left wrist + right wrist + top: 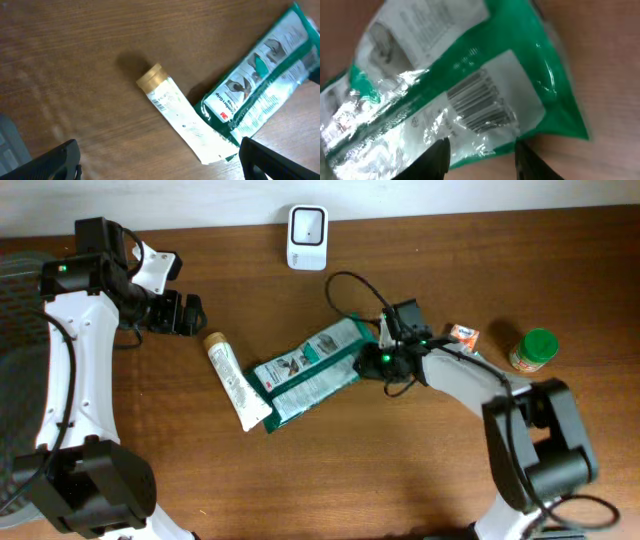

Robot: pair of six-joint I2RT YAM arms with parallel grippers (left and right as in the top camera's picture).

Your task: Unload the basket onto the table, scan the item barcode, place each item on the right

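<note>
A green and clear plastic package (310, 370) lies flat on the wooden table, slanting up to the right. Its barcode (480, 102) faces up in the right wrist view, on a white label. My right gripper (383, 358) is at the package's right end, jaws part-way open, and the package's edge (470, 150) lies between the fingertips without a visible pinch. The white scanner (307, 237) stands at the back edge. Up at the left, my left gripper (190, 313) is wide open and holds nothing.
A white tube with a gold cap (235, 380) lies against the package's left end (182, 117). A small orange packet (463, 334) and a green-lidded jar (533, 350) sit at the right. A black cable loops behind the right gripper.
</note>
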